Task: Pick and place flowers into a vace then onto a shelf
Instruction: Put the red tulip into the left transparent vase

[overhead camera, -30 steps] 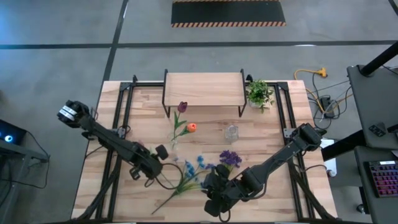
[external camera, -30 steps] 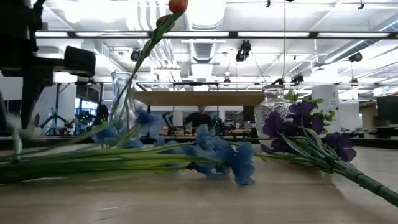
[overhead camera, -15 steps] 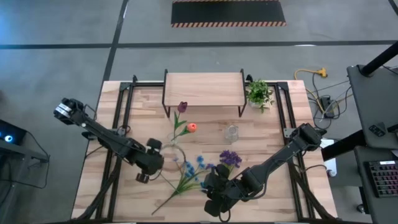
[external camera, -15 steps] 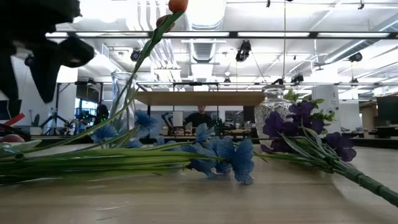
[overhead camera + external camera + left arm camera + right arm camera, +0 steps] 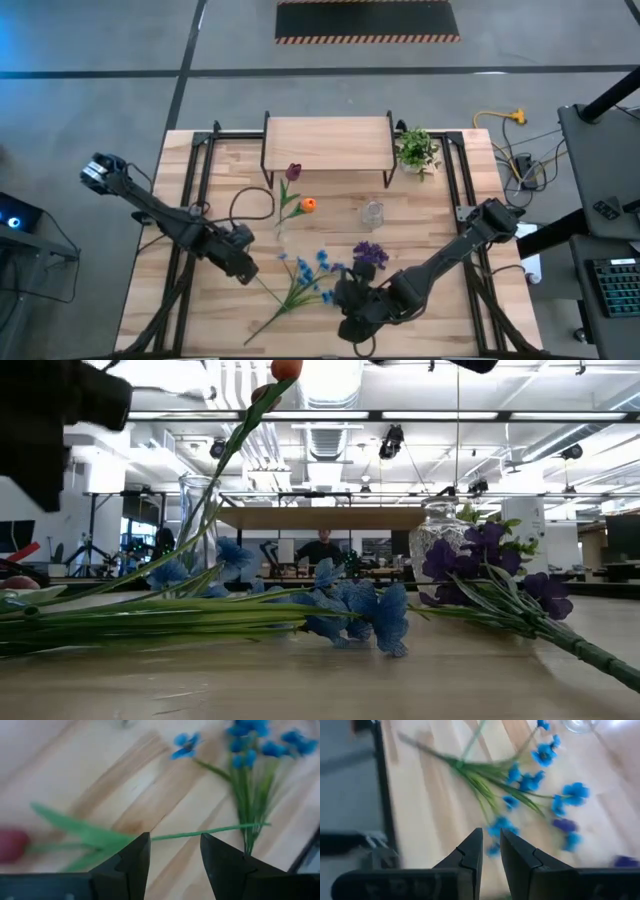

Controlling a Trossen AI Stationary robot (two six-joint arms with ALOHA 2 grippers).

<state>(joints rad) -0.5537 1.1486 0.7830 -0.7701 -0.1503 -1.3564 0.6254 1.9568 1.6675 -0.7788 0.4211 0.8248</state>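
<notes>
A tall clear vase (image 5: 197, 520) holds a dark red tulip (image 5: 293, 172) and an orange bud (image 5: 308, 205), whose stems lean toward the shelf (image 5: 326, 140). The blue spray (image 5: 305, 280) and the purple bunch (image 5: 370, 253) lie flat on the table. Another dark red tulip (image 5: 10, 844) lies on the table at the left. My left gripper (image 5: 243, 268) hangs open above that tulip's leaf and stem (image 5: 200, 832), and I see no touch. My right gripper (image 5: 352, 318) hovers near the front edge. Its fingers (image 5: 470, 850) are almost together, with nothing between them.
A cut-glass vase (image 5: 372, 212) stands in front of the shelf. A small leafy potted plant (image 5: 416, 150) stands at the shelf's right end. Black rails (image 5: 190, 190) run along both table sides. Bare wood lies at the table's near left and near right.
My left gripper has risen off the table and rolled about its own axis, drifting slightly toward the far side. In the low view a dark red tulip head now lies on the table at the left, and the blue spray's stems have settled. My right gripper has hardly moved.
</notes>
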